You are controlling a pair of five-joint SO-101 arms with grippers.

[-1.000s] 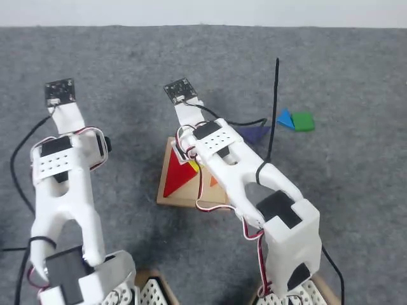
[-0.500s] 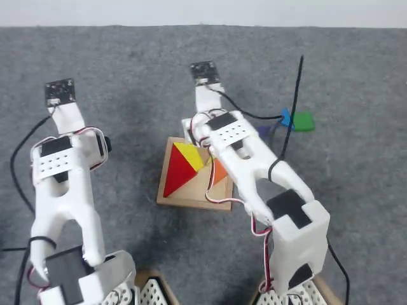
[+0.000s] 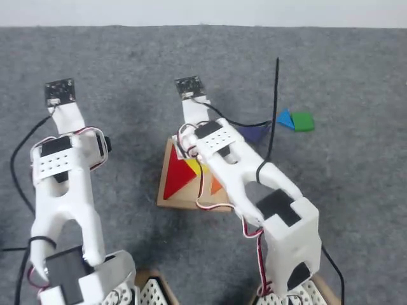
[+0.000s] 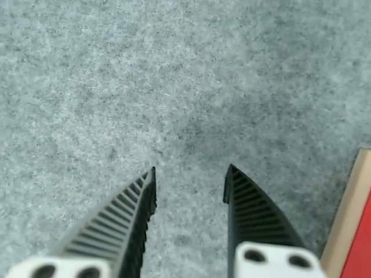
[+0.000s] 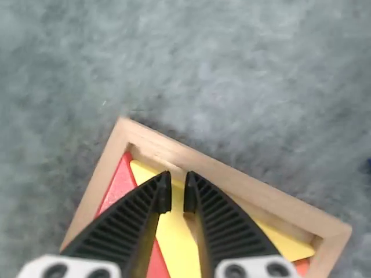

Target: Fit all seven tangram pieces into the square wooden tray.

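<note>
On the grey mat point(image 3: 356, 210) we see the right arm point(image 3: 254, 184) stretched over the tray point(image 3: 166, 190), which holds red point(image 3: 173, 181), yellow point(image 5: 177, 237) and orange point(image 3: 216, 185) pieces; purple point(image 3: 254, 133), blue point(image 3: 285, 119) and green point(image 3: 304, 121) lie loose on the mat beyond the tray's right side, purple nearest, all far closer to this arm than to the other. The right gripper point(image 5: 174, 194), tips all but pressed together and pinching nothing, hangs over the yellow piece near a tray corner; the left gripper point(image 4: 190, 179) is spread above bare mat just beside the tray's left edge
</note>
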